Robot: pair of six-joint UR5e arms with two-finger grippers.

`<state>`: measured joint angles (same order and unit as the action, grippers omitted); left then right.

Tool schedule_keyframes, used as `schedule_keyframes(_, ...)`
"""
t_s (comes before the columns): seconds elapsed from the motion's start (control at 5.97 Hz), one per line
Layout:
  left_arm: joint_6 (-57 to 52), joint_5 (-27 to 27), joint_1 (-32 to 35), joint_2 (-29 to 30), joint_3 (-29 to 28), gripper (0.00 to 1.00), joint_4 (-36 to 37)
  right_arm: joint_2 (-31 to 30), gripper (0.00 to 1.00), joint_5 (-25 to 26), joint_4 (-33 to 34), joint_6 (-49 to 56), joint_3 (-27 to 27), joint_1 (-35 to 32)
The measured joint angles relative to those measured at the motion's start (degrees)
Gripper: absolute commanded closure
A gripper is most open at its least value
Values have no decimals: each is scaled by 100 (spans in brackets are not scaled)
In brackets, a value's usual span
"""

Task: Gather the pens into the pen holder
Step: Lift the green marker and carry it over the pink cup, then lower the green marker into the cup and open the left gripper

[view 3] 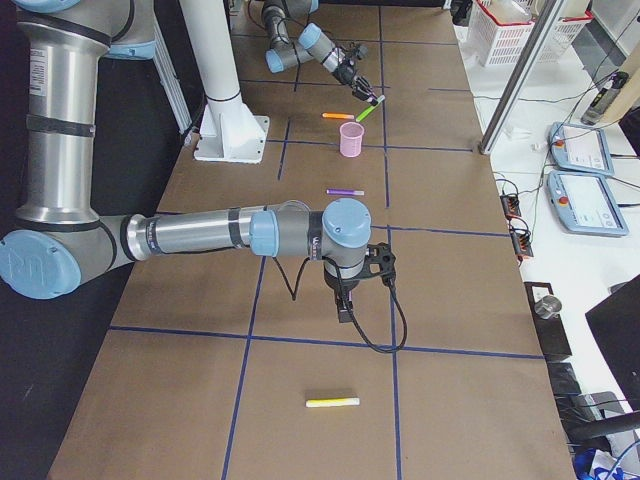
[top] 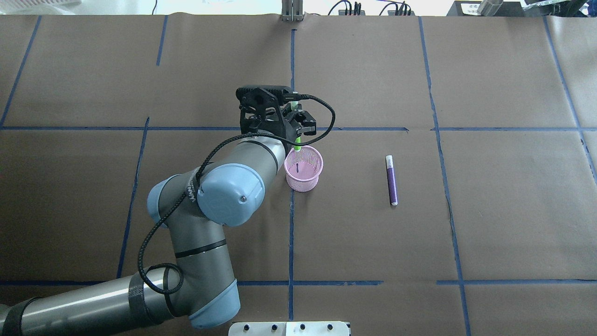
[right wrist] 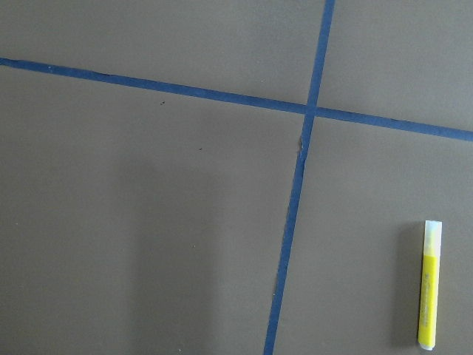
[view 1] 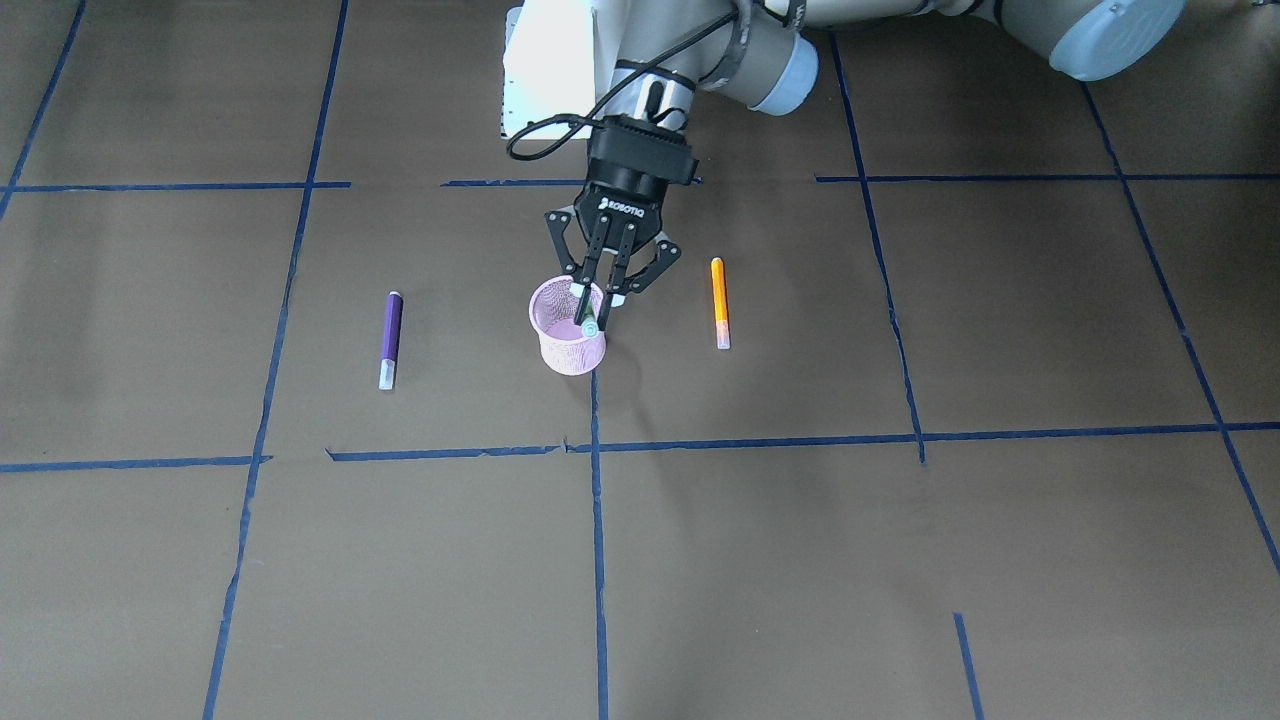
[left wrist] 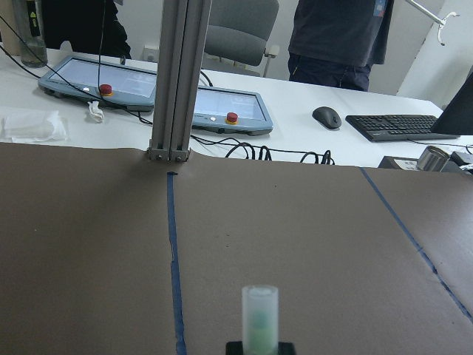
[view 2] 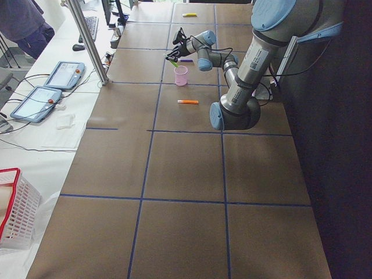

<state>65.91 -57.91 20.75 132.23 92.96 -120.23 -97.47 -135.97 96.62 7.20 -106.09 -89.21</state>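
The pen holder [view 1: 568, 350] [top: 303, 176] is a pink mesh cup standing near the table's middle. My left gripper [view 1: 598, 298] [top: 297, 133] hangs just above its rim, shut on a green pen [view 1: 590, 324] [top: 297, 143] that is tilted, its lower end at the cup's mouth. That pen's pale cap [left wrist: 260, 316] shows in the left wrist view. A purple pen [view 1: 390, 338] [top: 392, 181] and an orange pen [view 1: 719, 302] lie flat on either side of the cup. A yellow pen [right wrist: 429, 294] [view 3: 332, 403] lies far off, near my right gripper [view 3: 344, 308], which is open.
Blue tape lines grid the brown paper table. The robot's white base [view 1: 545, 70] stands behind the cup. Beyond the far edge are a metal post [left wrist: 181, 81], tablets [left wrist: 229, 115], a keyboard [left wrist: 392, 127] and a standing person [left wrist: 336, 33]. A white basket [view 2: 14, 209] sits off the table.
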Motion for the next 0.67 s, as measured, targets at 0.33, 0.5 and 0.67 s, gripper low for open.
schedule_keyframes(0.33,61,325,-331,29,-231,87,-8,0,0,2,3,0,0,0)
schedule_keyframes(0.5,82,398,-430,28,-299,54,-11,0,0,4,0,3,0,0)
schedule_keyframes(0.67,87,455,-474,32,-320,11,-13,0,0,2,-2,7,0,0)
